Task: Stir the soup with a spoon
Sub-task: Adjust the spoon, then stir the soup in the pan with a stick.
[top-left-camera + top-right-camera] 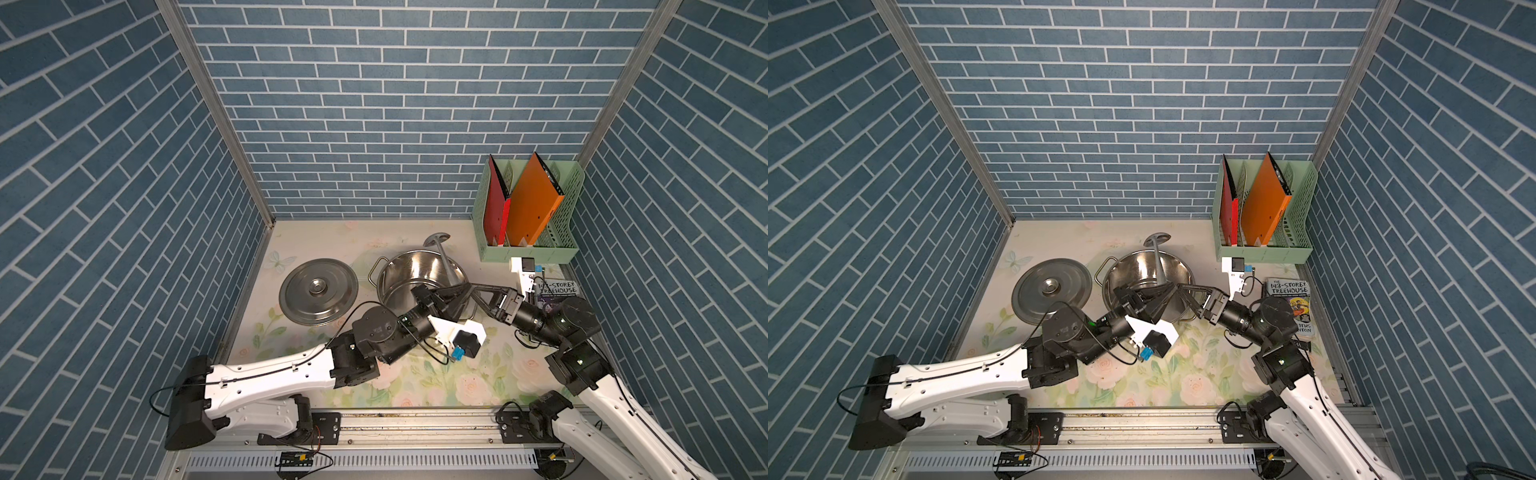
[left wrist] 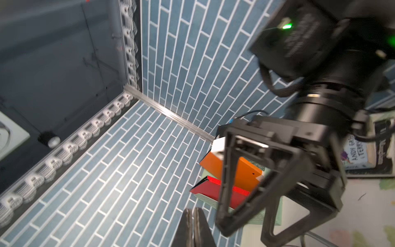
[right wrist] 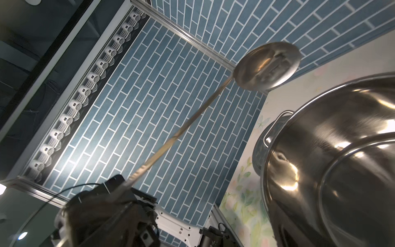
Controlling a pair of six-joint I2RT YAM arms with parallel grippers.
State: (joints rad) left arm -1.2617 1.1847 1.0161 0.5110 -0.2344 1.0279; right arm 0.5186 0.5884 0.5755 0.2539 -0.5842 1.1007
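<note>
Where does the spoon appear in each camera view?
In a top view: the spoon stands centre, over the steel pot.
In a top view: same place, slightly further left.
Left wrist: not visible.
Right wrist: diagonal across the middle, bowl upper right.
Shared landmark: the steel pot, absent from the left wrist view.

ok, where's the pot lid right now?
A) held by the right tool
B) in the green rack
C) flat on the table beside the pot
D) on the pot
C: in both top views the lid lies flat on the table, knob up, beside the uncovered pot.
</note>
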